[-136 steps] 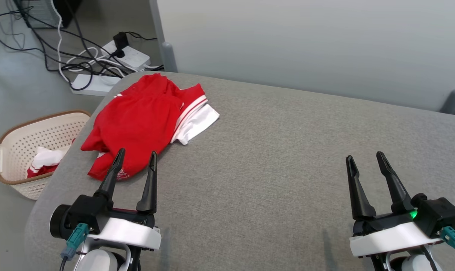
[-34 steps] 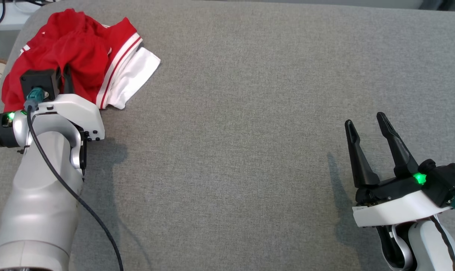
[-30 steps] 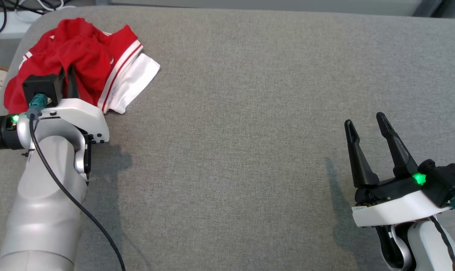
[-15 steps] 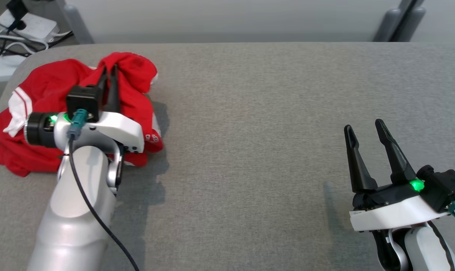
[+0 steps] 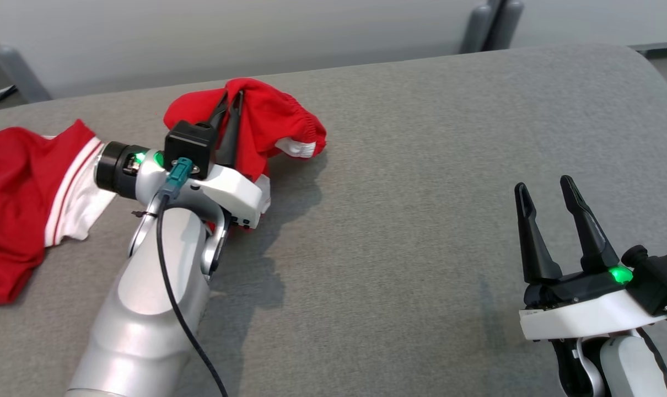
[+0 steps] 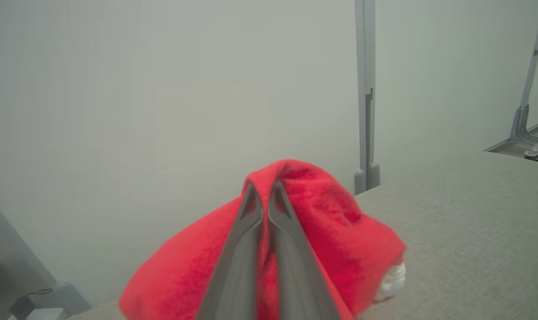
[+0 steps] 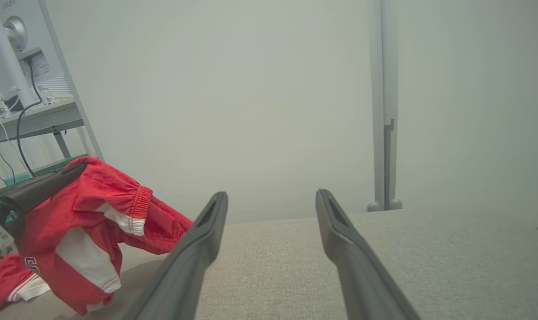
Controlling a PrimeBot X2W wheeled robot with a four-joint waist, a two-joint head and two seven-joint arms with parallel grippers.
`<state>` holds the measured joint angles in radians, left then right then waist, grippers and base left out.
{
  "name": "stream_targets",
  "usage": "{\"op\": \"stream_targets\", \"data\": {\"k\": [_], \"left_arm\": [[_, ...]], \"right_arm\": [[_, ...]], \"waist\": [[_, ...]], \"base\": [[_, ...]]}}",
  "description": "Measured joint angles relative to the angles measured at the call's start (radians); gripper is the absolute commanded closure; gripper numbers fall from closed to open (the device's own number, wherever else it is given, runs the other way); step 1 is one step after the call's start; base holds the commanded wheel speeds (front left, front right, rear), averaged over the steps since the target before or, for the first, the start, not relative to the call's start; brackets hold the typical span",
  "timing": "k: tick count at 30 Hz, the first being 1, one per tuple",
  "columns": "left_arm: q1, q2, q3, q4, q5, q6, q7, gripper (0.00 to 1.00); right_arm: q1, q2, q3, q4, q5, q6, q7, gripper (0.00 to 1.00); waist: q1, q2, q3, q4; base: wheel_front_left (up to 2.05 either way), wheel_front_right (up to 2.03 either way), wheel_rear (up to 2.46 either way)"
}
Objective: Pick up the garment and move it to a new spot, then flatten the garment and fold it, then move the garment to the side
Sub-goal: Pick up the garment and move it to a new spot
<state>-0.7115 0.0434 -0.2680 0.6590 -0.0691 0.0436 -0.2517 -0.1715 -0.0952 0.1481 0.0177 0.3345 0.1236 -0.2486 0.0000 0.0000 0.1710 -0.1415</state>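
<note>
The garment [image 5: 273,124] is a pair of red shorts with white side panels and stripes. My left gripper [image 5: 230,103] is shut on a raised fold of it, so it hangs in the air while another garment lies at the left on the grey table [image 5: 410,220]. The left wrist view shows my left gripper [image 6: 263,186] with its fingers pressed together and the red cloth [image 6: 335,222] draped over them. My right gripper [image 5: 543,184] stands open and empty at the lower right, far from the cloth. From the right wrist, the garment [image 7: 95,213] hangs at the left beyond my right gripper [image 7: 271,195].
A pale wall with grey posts [image 5: 488,25] stands behind the table. The table's rounded right corner [image 5: 642,60] lies at the upper right. A desk with a monitor [image 7: 6,49] stands beyond the left end.
The camera has swung. My left gripper, shut on the garment, has lifted it and carried it right toward the table's middle, leaving another garment behind. The right gripper has stayed open, swinging along with the camera.
</note>
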Motion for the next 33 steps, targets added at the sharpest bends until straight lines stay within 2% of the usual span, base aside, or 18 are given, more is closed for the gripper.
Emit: {"op": "stream_targets", "data": {"k": [12, 23, 33], "left_arm": [[-0.044, -0.017, -0.160, 0.004, -0.034, -0.009, 0.000, 1.00], [-0.052, -0.014, -0.353, 0.137, -0.111, -0.053, -0.001, 1.00], [-0.101, -0.011, -0.428, 0.215, -0.143, -0.044, -0.001, 1.00]], "right_arm": [[-0.001, 0.018, 0.003, 0.000, 0.002, 0.000, 0.000, 0.00], [-0.009, 0.027, 0.003, -0.004, 0.002, 0.000, 0.000, 0.00], [-0.037, 0.037, 0.003, -0.009, 0.002, 0.000, 0.000, 0.00]], "waist": [[0.0000, 0.0000, 0.020, -0.128], [0.0000, 0.0000, 0.091, -0.136], [0.0000, 0.0000, 0.165, -0.133]], "base": [[0.00, 0.00, 0.00], [0.00, 0.00, 0.00], [0.00, 0.00, 0.00]]}}
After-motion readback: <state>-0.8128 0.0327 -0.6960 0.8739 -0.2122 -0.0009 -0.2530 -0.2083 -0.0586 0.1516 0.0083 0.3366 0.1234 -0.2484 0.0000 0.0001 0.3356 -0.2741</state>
